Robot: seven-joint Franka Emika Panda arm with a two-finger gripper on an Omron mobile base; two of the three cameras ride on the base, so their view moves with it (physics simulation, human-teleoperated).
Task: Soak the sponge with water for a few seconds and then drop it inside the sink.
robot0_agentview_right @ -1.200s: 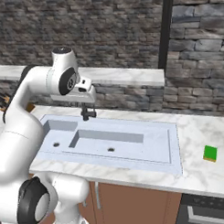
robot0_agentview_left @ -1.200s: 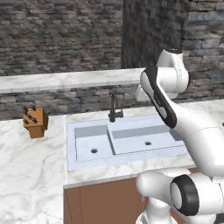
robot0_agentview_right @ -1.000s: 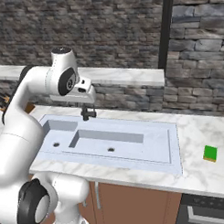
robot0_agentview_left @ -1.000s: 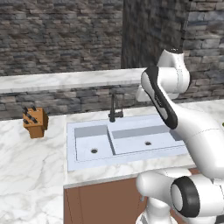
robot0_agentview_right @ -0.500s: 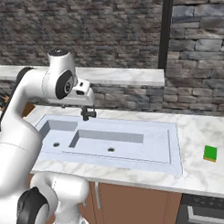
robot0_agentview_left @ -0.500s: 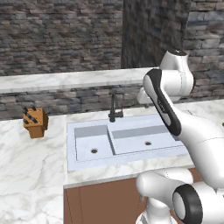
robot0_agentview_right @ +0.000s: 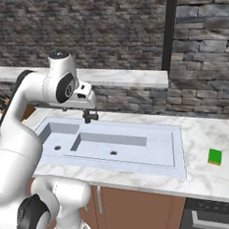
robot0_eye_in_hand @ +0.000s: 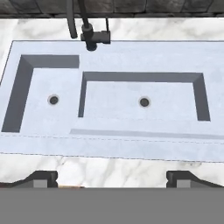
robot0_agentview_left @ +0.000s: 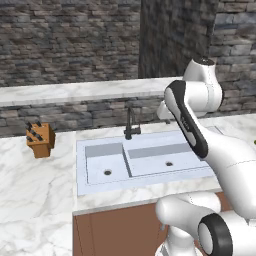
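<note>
The sponge [robot0_agentview_right: 214, 156], a small green block with a yellow layer, lies flat on the marble counter to the right of the sink [robot0_agentview_right: 179, 151]. The pale double-basin sink [robot0_eye_in_hand: 113, 54] has a round drain in each basin and a dark faucet [robot0_eye_in_hand: 89, 35] at its back edge. My gripper [robot0_eye_in_hand: 111, 177] hangs high over the sink's front rim and looks down into the basins. It is open wide, with nothing between its fingertips [robot0_eye_in_hand: 43, 177]. The hand is far left of the sponge. The water is out of view.
A wooden knife block [robot0_agentview_left: 41, 140] stands on the counter left of the sink [robot0_agentview_left: 100, 150]. A raised stone-faced ledge [robot0_agentview_right: 129, 78] runs behind the faucet [robot0_agentview_left: 131, 125]. A dark appliance front [robot0_agentview_right: 211, 218] sits below the counter at the right.
The jaws have gone from shut to open. The arm's upper links have shifted slightly. The sponge has stayed in place on the counter.
</note>
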